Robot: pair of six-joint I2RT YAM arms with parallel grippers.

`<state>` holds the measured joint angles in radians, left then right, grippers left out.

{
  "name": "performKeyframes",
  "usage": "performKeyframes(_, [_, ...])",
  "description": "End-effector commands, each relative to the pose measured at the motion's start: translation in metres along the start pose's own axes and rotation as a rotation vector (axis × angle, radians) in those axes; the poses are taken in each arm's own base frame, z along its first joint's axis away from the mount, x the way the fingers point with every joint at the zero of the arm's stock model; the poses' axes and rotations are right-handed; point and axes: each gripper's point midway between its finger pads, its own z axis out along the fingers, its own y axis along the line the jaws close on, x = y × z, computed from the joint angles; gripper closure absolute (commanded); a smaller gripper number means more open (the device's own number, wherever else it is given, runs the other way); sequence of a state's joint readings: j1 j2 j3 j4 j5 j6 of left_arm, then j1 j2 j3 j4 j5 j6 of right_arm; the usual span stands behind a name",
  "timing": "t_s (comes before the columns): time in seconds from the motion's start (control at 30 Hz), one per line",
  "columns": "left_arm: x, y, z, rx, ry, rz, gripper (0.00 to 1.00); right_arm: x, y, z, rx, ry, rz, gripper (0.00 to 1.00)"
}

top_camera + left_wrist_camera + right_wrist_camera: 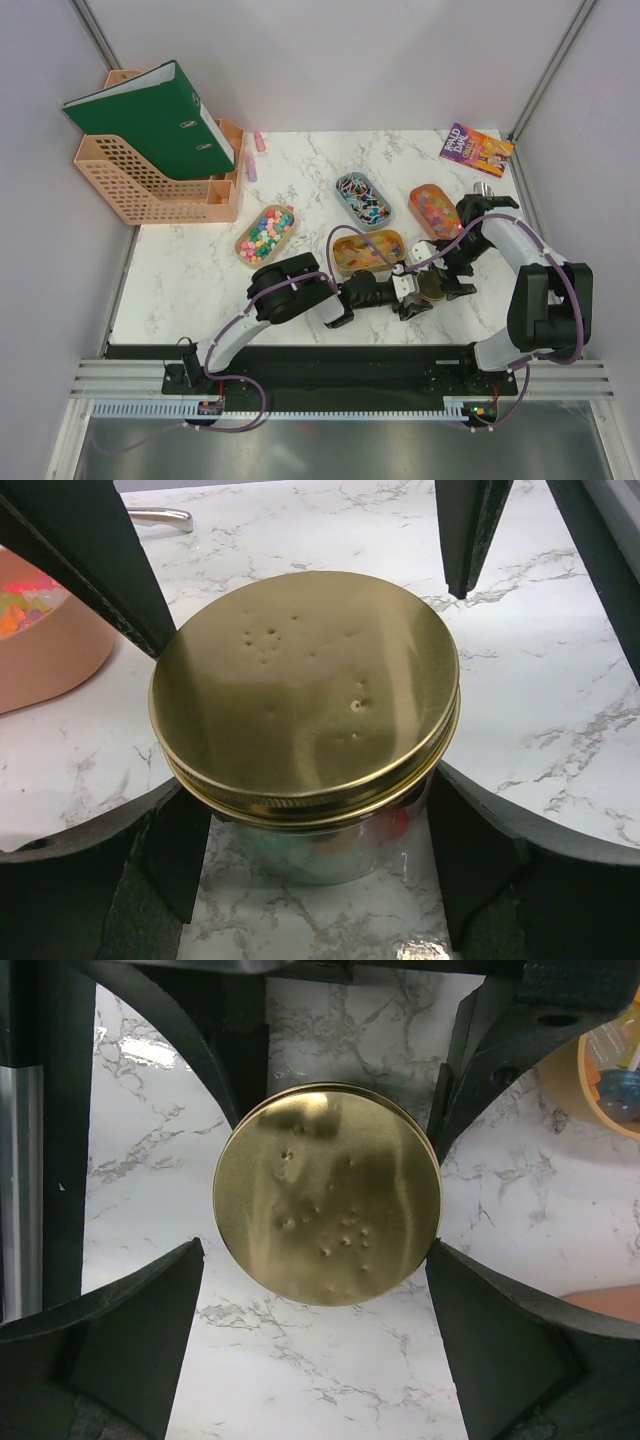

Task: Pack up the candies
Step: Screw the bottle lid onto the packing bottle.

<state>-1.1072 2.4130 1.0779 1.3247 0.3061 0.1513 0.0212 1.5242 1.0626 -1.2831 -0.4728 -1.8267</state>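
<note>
Left hand straddles the jar below its gold lid, its black fingers right against the glass; whether they press, I cannot tell. Candies lie in a pink tray just beside.

Right wrist: the right hand stands wide, released, flanking the lid's rim.

Overhead, both hands meet at the jar on the table; more candies fill a peach tray well left. Capping, I judge: steady the jar, seat the lid level, then clamp and twist.
</note>
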Motion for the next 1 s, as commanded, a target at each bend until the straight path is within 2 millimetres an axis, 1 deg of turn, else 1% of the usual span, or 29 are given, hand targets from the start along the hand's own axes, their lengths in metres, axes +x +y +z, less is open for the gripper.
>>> performKeyframes(0.0, [0.118,-0.028,-0.053,0.065,0.377,-0.049,0.63,0.0,0.014,0.002,-0.023,-0.004,0.073,0.02])
performKeyframes(0.03, [0.118,-0.029,-0.054,0.068,0.381,-0.049,0.65,0.001,0.011,0.003,-0.016,-0.001,0.071,0.02])
performKeyframes(0.1, [0.121,-0.032,-0.058,0.08,0.396,-0.059,0.72,0.002,0.004,0.0,0.003,0.002,0.086,0.02])
performKeyframes(0.17, [0.122,-0.034,-0.059,0.09,0.402,-0.069,0.77,0.004,0.001,0.0,0.001,0.006,0.094,0.02])
performKeyframes(0.27, [0.121,-0.033,-0.062,0.087,0.401,-0.114,0.98,0.008,0.001,-0.004,0.004,0.028,0.096,0.02])
performKeyframes(0.47, [0.122,-0.026,-0.068,0.058,0.409,-0.12,0.98,0.011,0.019,-0.006,-0.017,0.064,0.068,0.02])
performKeyframes(0.5, [0.124,-0.025,-0.07,0.055,0.414,-0.117,0.98,0.011,0.026,-0.003,-0.035,0.066,0.068,0.02])
performKeyframes(0.57, [0.124,-0.023,-0.071,0.052,0.415,-0.118,0.98,0.01,0.036,-0.004,-0.039,0.074,0.059,0.02])
performKeyframes(0.63, [0.125,-0.024,-0.072,0.06,0.418,-0.117,0.98,0.008,0.052,-0.002,-0.056,0.076,0.062,0.02])
performKeyframes(0.7, [0.126,-0.024,-0.074,0.064,0.421,-0.111,0.98,0.011,0.063,-0.002,-0.053,0.107,0.083,0.02])
performKeyframes(0.73, [0.124,-0.024,-0.073,0.069,0.417,-0.106,0.98,0.014,0.059,-0.004,-0.031,0.123,0.097,0.02])
performKeyframes(0.77, [0.123,-0.024,-0.073,0.072,0.416,-0.105,0.98,0.021,0.055,-0.013,0.022,0.124,0.16,0.02])
performKeyframes(0.87, [0.124,-0.026,-0.074,0.083,0.416,-0.107,0.98,0.028,0.034,-0.025,0.087,0.126,0.195,0.02])
performKeyframes(0.9, [0.125,-0.027,-0.074,0.086,0.418,-0.109,0.98,0.027,0.018,-0.032,0.127,0.11,0.209,0.02])
performKeyframes(0.93, [0.125,-0.029,-0.075,0.093,0.421,-0.11,0.98,0.026,0.01,-0.035,0.146,0.101,0.211,0.02])
performKeyframes(0.97, [0.125,-0.029,-0.076,0.095,0.423,-0.105,0.98,0.022,-0.003,-0.043,0.178,0.089,0.2,0.02])
